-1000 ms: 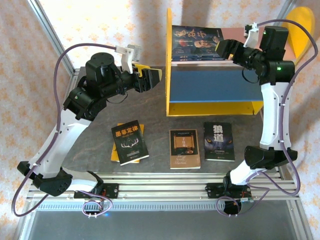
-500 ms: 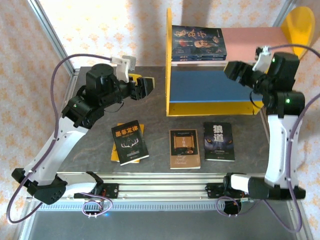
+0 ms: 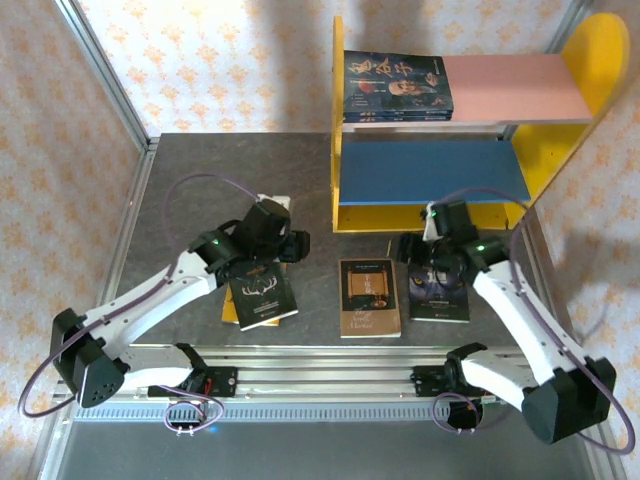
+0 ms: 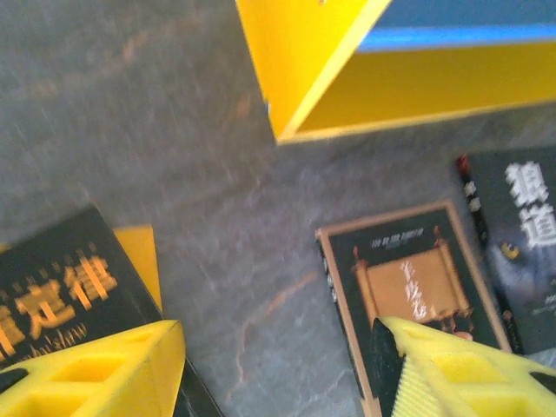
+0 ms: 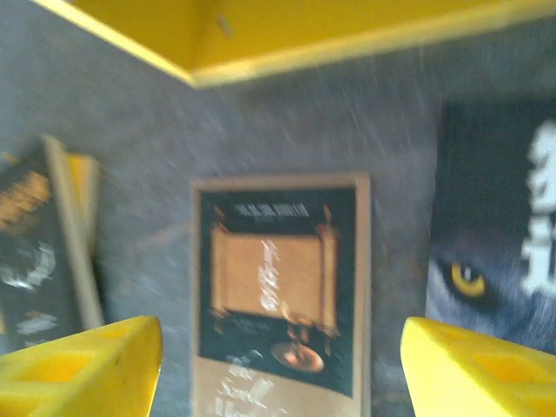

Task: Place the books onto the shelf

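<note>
The shelf [image 3: 338, 120] stands at the back right, with a stack of dark portrait books [image 3: 397, 85] lying on its pink board [image 3: 520, 88]. On the table lie four more books: a black one with a yellow title [image 3: 262, 295] on top of a plain yellow one [image 3: 230, 312], a brown one [image 3: 368, 295] and a dark blue wolf one [image 3: 442, 298]. My left gripper [image 3: 294, 245] hangs open above the black book's far right corner. In the left wrist view its fingers [image 4: 95, 373] straddle bare table. My right gripper [image 3: 412, 250] is open over the wolf book's far edge, and its wrist view looks down on the brown book [image 5: 278, 287].
The shelf's blue board [image 3: 430, 170] is bare, and its yellow bottom edge [image 4: 391, 87] lies just beyond the books. A patterned wall and a metal frame bound the grey tabletop [image 3: 220, 180]. The arm bases sit on the rail [image 3: 320, 385] at the near edge.
Both arms have swung down and inward. The left came from the back left to the black book. The right came from the shelf down to the wolf book.
</note>
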Robot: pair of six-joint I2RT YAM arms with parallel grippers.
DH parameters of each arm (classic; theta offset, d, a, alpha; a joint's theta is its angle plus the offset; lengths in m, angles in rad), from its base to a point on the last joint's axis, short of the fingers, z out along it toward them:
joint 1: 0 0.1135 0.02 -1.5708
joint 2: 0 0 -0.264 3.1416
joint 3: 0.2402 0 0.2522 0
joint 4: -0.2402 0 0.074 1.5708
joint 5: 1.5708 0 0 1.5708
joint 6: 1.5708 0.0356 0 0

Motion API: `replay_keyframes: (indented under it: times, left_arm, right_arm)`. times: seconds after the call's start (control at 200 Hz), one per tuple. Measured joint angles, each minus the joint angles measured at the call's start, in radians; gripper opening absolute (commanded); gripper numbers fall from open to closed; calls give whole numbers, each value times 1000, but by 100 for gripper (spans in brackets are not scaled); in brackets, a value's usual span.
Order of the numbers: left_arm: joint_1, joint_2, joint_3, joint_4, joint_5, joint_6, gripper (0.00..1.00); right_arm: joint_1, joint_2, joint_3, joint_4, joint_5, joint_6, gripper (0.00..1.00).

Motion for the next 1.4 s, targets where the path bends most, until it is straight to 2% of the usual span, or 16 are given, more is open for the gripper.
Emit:
replay_keyframes:
  times: [0.125,0.33,0.796,1.402]
  left_arm:
    - [-35,37,-58,30,8,-69,59]
    - [-57,80,-96,80,31,-139,59]
    - [-92,218,-107,182,97,-190,57]
    - [-113,304,-114,234,171,-199,57]
  right_arm:
    - [42,17,-116,23,30,53,72]
    - [88,35,-184,85,58,118,71]
    - [114,172,-228,193,76,156,71]
    - [134,244,-241,254,57,156,70]
